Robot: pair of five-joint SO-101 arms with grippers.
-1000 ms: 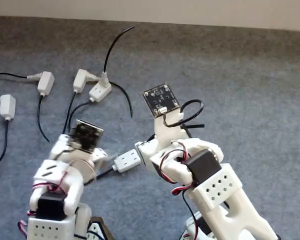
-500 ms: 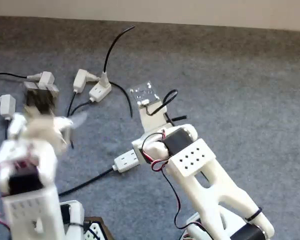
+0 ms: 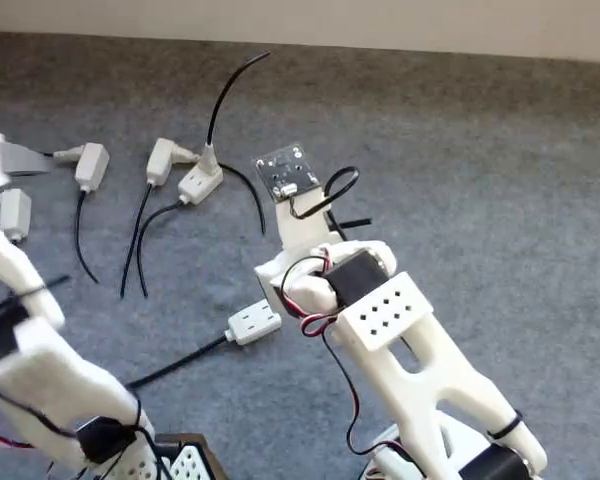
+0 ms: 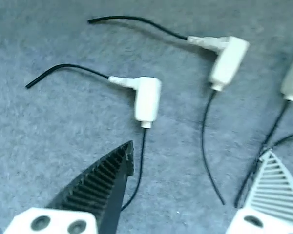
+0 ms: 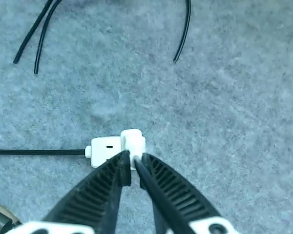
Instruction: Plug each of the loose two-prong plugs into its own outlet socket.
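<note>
High view: left arm is swinging away from the socket and out to the worktop's left edge. So my left end effector is now hanging released over a plug already in its socket, with a second plug lying just beside it. Meanwhile my right end effector is staying clenched on the centre plug, which is sitting against the socket mid-worktop, near the front edge. I'm reading pair one as mated; left side is moving out of the way.
</note>
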